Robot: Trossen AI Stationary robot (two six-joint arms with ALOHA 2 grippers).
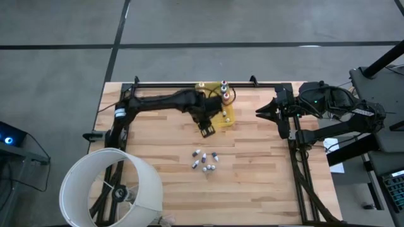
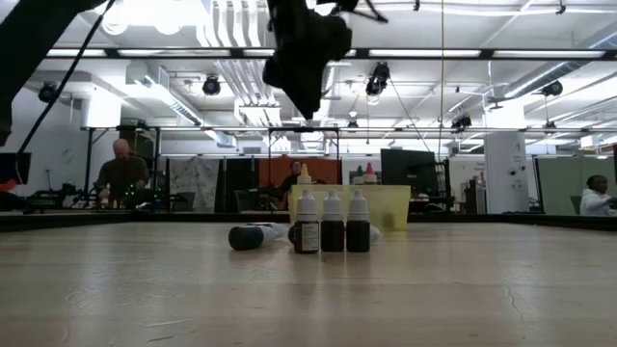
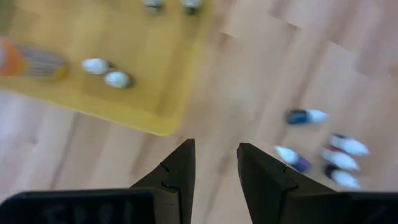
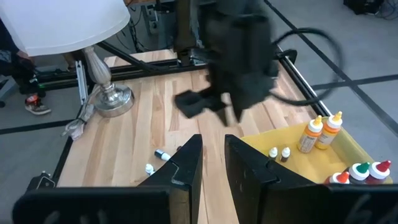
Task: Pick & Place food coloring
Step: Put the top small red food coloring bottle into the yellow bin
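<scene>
Several tiny food coloring bottles (image 1: 205, 161) sit in a loose cluster on the wooden table, some upright (image 2: 333, 231), four lying on their sides (image 2: 249, 236). More of them stand in the yellow tray (image 1: 225, 113) at the far middle, among them two small white-capped ones (image 3: 107, 72) and orange-capped ones (image 4: 323, 132). My left gripper (image 3: 214, 152) hangs open and empty above the table between tray and cluster (image 1: 207, 131), pointing steeply down. My right gripper (image 1: 259, 114) waits at the right, raised, open with a narrow gap and nothing in it (image 4: 213, 146).
A lamp with a big white shade (image 1: 113, 189) stands at the table's near left corner, on a metal base (image 4: 112, 99). Bare wood lies near and right of the cluster. In the low view people sit at desks in the room behind.
</scene>
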